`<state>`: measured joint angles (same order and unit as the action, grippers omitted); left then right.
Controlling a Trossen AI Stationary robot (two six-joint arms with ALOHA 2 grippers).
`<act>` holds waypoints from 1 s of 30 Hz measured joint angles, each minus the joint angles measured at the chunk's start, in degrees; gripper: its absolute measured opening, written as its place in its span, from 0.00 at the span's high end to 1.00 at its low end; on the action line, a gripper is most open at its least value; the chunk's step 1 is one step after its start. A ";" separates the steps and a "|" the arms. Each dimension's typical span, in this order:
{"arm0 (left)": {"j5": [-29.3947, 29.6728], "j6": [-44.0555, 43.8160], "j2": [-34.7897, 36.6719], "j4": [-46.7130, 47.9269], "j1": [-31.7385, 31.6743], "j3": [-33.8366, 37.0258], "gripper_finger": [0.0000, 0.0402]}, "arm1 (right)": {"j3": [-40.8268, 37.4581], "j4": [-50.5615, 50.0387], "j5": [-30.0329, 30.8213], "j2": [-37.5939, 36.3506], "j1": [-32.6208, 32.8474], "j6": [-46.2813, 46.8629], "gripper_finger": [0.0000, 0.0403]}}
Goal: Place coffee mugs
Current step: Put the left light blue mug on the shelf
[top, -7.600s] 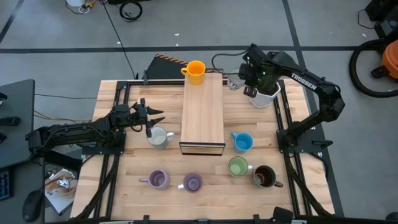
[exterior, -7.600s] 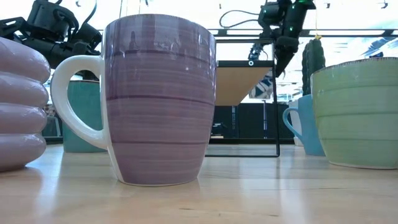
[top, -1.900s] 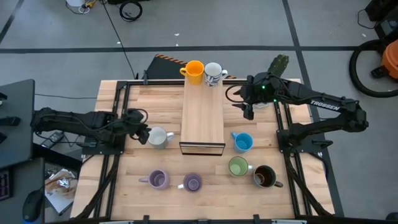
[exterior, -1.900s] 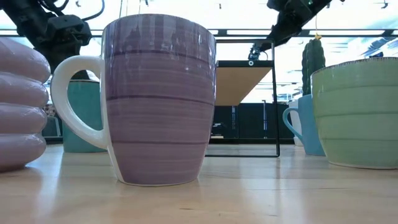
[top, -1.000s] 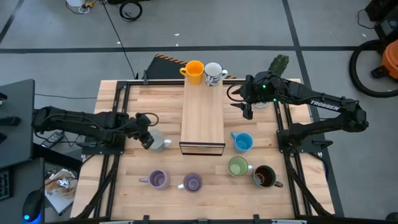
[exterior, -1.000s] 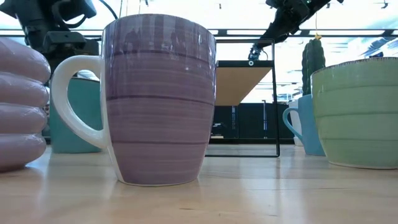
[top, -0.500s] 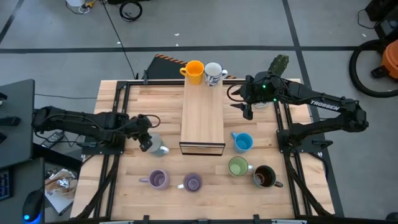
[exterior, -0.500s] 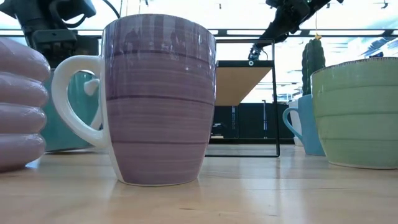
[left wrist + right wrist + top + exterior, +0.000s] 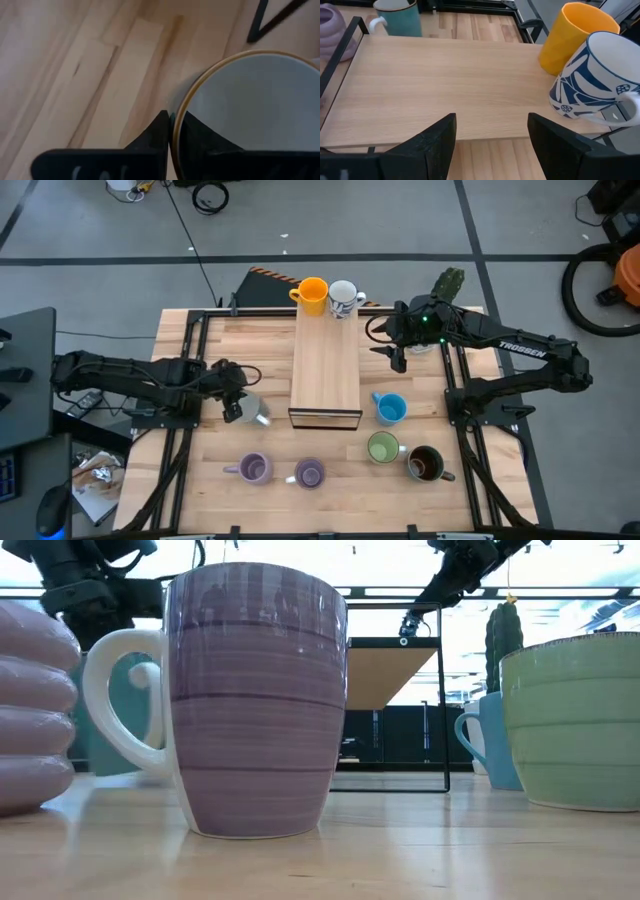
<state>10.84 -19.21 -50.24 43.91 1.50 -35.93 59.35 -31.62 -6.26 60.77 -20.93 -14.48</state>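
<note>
Two of eight mugs stand on the raised wooden shelf (image 9: 325, 365) at the middle of the table: the orange mug (image 9: 314, 295) and, just beside it, the blue-patterned white mug (image 9: 343, 297), both at the shelf's far end. Six are left on the table top: the blue mug (image 9: 390, 408) just off the shelf's right side, the green mug (image 9: 383, 448) and dark brown mug (image 9: 425, 464) nearer the front on that side, two purple mugs (image 9: 253, 469) in front of the shelf to its left, and a pale mug (image 9: 254, 413) close off the shelf's left side. The left gripper (image 9: 232, 408) is closed on that pale mug's rim, so the third placing looks just begun. The right gripper (image 9: 399, 360) hangs open and empty off the shelf's right side toward its far end, near a cactus pot (image 9: 449, 285). The left wrist view alone shows the grip: one finger (image 9: 152, 137) outside the gold-edged rim, the other inside the white bowl of the mug (image 9: 250, 110). From overhead the arm covers much of that cup, and the table-level view hides it behind a large purple mug (image 9: 250, 700), giving no clear sign whether it is off the wood. The right wrist view shows the bare shelf top (image 9: 445, 85) with room left for more
</note>
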 joint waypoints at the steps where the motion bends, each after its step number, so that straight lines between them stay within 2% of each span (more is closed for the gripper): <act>1: -0.23 -0.56 -0.52 0.19 -0.32 -0.50 0.91 | 0.00 0.02 0.00 0.00 0.00 0.00 0.38; 7: -1.58 -1.39 -6.46 -0.33 -1.11 -4.39 0.92 | 0.00 0.43 -0.54 0.00 0.00 0.02 0.38; 11: -2.00 3.17 -12.13 5.22 -2.99 -8.60 0.92 | 0.00 0.48 -1.31 0.00 0.00 0.02 0.38; 18: -1.52 19.09 -17.67 10.12 -9.30 -15.22 0.92 | 0.00 0.47 -1.36 0.00 0.00 -0.51 0.38; 24: -1.53 34.81 -18.16 10.02 -13.92 -15.62 0.92 | 0.00 0.46 -1.55 0.00 0.25 -0.66 0.38; 30: -3.50 45.18 -18.27 9.00 -17.36 -15.43 0.91 | 0.00 0.48 -1.66 0.00 1.20 -0.87 0.38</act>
<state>7.34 25.97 -68.51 52.92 -15.86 -51.36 59.35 -31.14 -7.92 60.77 -19.73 -15.35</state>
